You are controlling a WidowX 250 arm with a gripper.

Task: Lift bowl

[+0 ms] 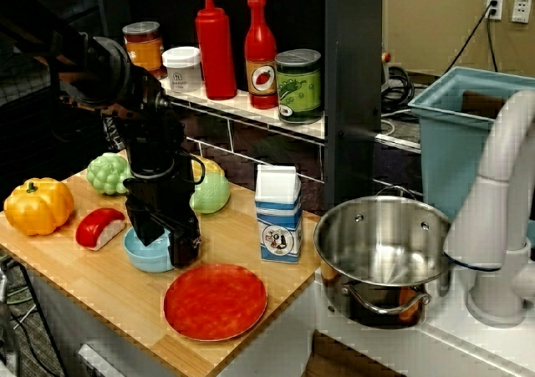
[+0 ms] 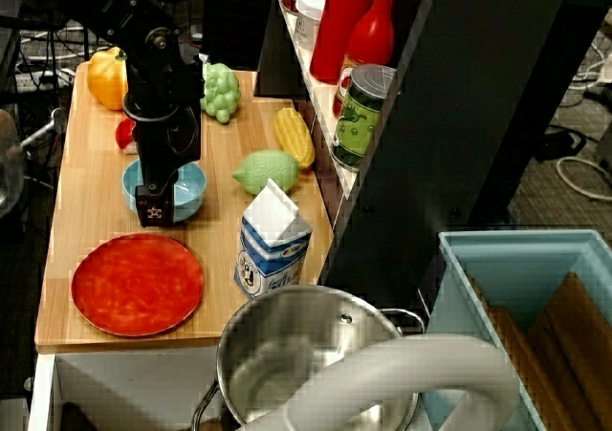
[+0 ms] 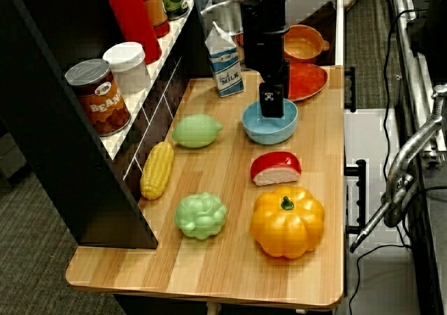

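The light-blue bowl (image 1: 144,258) (image 2: 194,184) (image 3: 269,128) rests on the wooden table between the red plate and the red-and-white food piece. My black gripper (image 1: 167,247) (image 2: 156,207) (image 3: 272,108) comes straight down onto the side of the bowl nearest the plate. One finger is inside the bowl and the other outside, and they are closed together on the rim with hardly any gap. The gripper hides that part of the rim. The bowl's base still looks to be on the wood.
A red plate (image 1: 215,302) lies just beside the bowl, with a milk carton (image 1: 278,214) and a steel pot (image 1: 380,252) beyond. A red-and-white food piece (image 1: 99,227), pumpkin (image 1: 38,206), green grapes (image 1: 109,173), lime (image 1: 211,193) and corn (image 2: 294,137) surround it. A shelf of bottles and cans (image 1: 251,55) stands behind.
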